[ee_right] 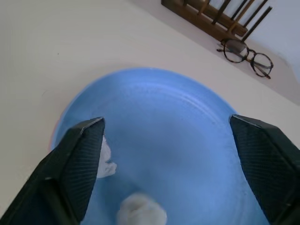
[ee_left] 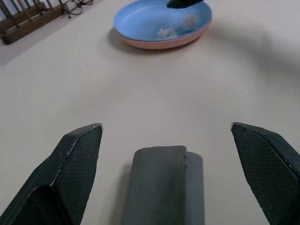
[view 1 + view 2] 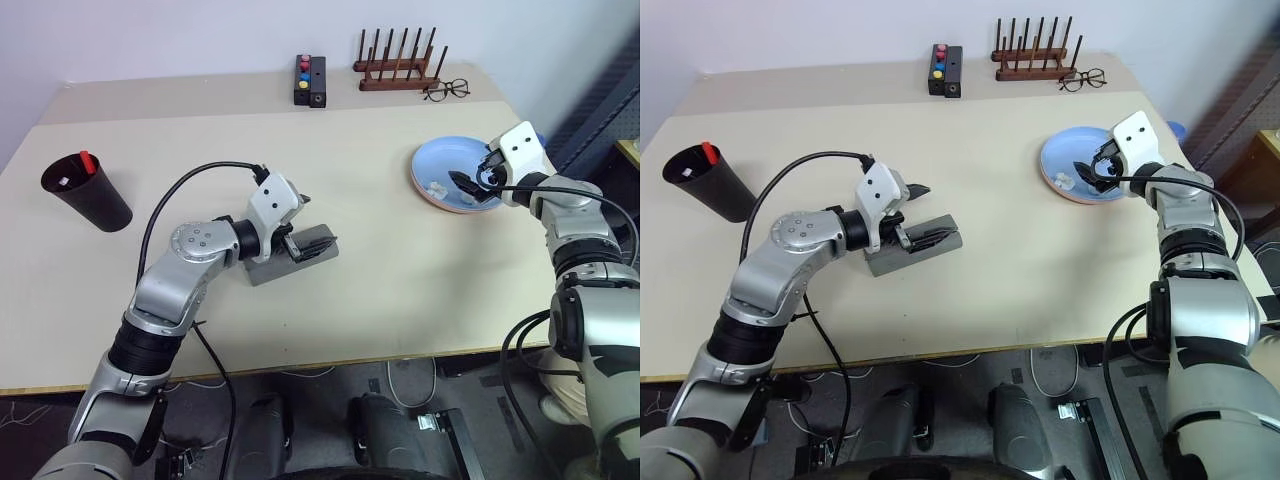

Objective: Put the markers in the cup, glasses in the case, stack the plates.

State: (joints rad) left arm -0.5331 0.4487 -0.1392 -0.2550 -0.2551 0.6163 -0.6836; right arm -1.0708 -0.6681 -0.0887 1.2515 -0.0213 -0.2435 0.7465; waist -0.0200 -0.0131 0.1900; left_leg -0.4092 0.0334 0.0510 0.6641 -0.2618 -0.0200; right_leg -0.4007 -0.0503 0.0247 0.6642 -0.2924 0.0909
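The light blue plate (image 3: 445,160) lies stacked on the pink plate (image 1: 53,136) at the table's right. My right gripper (image 3: 478,181) hovers open just above them, holding nothing. The grey case (image 3: 268,268) lies closed at mid-table. My left gripper (image 3: 312,222) stands open over it, one finger above it and one alongside, gripping nothing. The dark cup (image 3: 90,195) stands at the far left. A red-capped marker (image 3: 86,160) pokes from its rim, and a small white end (image 3: 62,181) shows inside. The glasses lie at the back edge.
A black box with coloured buttons (image 3: 310,80), a wooden peg rack (image 3: 398,66) and the glasses line the back edge. White scraps (image 1: 140,211) lie in the blue plate. A black cable (image 3: 200,175) loops from my left wrist.
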